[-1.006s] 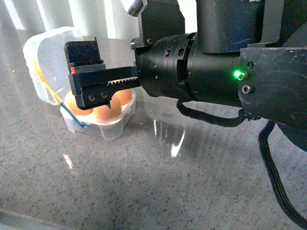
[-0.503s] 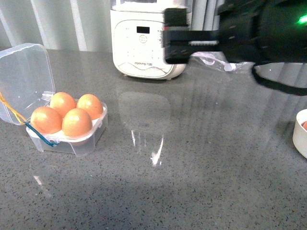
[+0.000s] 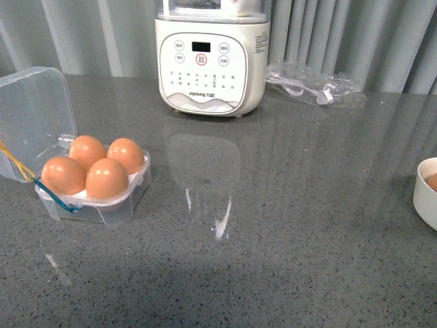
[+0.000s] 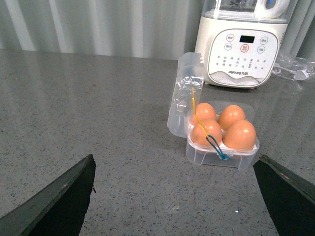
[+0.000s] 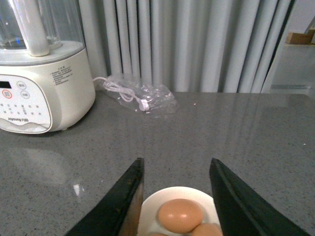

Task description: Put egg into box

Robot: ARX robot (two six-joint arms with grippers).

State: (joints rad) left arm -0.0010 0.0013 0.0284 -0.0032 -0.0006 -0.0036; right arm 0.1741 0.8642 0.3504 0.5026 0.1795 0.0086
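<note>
Front view puts the egg of the task most likely among the four brown eggs (image 3: 106, 179) in the box (image 3: 116, 208), on the near left of the grey table (image 3: 273, 239). They all look alike, so it cannot be told which one it is. The eggs rest together in the one open box, touching each other. The four eggs fill the box, so the job looks done. The clear lid (image 3: 34, 116) stands up on the far left side of the box, out of the way, so the top is free for an egg to come down. A yellow cord (image 3: 13, 160) and a blue cord (image 3: 58, 198) hang at the box's left side. On the far side stands a white machine (image 3: 210, 58) with buttons, and a plastic bag (image 3: 321, 85) lies to its right. At the right edge sits a white bowl (image 3: 425, 198), well apart from the box. It holds spare eggs (image 5: 180, 215) so they cannot roll off. No arm shows in the front view. The left gripper (image 4: 174, 158) hangs apart from the box, fingers spread wide with nothing in them. The right gripper (image 5: 176, 160) hangs near the bowl, fingers parted and bare, touching no egg.
</note>
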